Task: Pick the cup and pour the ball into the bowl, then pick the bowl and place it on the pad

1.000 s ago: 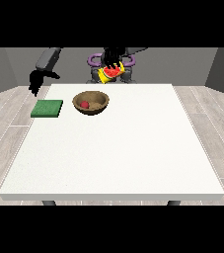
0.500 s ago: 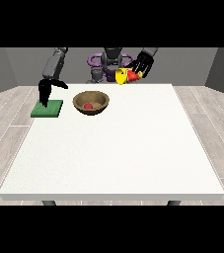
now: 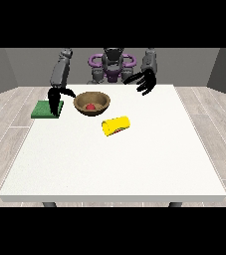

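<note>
A yellow cup (image 3: 115,125) with a red stripe lies on its side on the white table (image 3: 114,164), in front of the bowl. The brown wooden bowl (image 3: 92,103) stands at the back left with a red ball (image 3: 90,106) inside it. A green pad (image 3: 47,109) lies flat to the left of the bowl. The hand at the view's left (image 3: 55,97) hangs over the pad's right edge, fingers pointing down and spread, holding nothing. Raised at the back, the hand at the view's right (image 3: 145,82) has its fingers spread and nothing in it.
The robot's torso (image 3: 112,65) stands behind the table's far edge. A grey plank floor surrounds the table.
The hand at the view's right has let go of the cup, which now lies on the table in front of the bowl. The hand at the view's left has moved closer to the bowl.
</note>
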Tool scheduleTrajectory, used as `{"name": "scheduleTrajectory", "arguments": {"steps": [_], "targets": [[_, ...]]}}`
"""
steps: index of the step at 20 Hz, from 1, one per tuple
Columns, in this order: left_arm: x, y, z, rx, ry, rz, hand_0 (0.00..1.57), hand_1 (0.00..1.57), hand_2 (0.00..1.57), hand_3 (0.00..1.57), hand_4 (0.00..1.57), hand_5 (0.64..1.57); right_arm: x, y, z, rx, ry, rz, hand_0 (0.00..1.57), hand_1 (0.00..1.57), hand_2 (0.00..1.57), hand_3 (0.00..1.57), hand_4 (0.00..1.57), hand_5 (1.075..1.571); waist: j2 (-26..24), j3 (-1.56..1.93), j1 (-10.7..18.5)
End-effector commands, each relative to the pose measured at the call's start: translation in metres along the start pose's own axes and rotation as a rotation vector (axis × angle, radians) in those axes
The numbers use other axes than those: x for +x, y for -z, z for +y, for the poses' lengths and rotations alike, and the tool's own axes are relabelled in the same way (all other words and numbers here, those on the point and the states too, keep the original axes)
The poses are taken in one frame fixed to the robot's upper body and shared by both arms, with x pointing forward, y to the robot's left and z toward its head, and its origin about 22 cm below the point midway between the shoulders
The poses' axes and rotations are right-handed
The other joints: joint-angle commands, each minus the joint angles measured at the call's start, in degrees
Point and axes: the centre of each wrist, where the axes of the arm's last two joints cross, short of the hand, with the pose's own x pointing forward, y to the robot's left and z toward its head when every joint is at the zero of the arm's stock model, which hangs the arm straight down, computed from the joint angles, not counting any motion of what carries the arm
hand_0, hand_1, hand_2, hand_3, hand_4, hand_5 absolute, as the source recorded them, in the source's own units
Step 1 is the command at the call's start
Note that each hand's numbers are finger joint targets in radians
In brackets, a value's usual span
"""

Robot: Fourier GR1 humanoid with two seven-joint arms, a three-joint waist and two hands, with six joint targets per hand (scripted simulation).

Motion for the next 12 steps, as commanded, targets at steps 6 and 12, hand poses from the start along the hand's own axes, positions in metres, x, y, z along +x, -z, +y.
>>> {"name": "scheduleTrajectory", "arguments": {"steps": [6,12], "targets": [[-0.045,-0.005,0.034,0.022,-0.146,0.067,0.0,0.0,0.0,0.0,0.0,1.527,-0.009,0.003,0.032,0.076,-0.014,0.062,0.0,0.0,0.0,0.0,0.0,1.545,-1.2,0.21,-4.5],[-0.037,-0.015,0.017,-0.012,-0.158,0.093,0.0,0.0,0.0,0.0,0.0,1.546,-0.059,-0.038,0.026,0.041,0.02,0.134,0.0,0.0,0.0,0.0,0.19,1.549,-3.7,0.25,-2.8]]}}
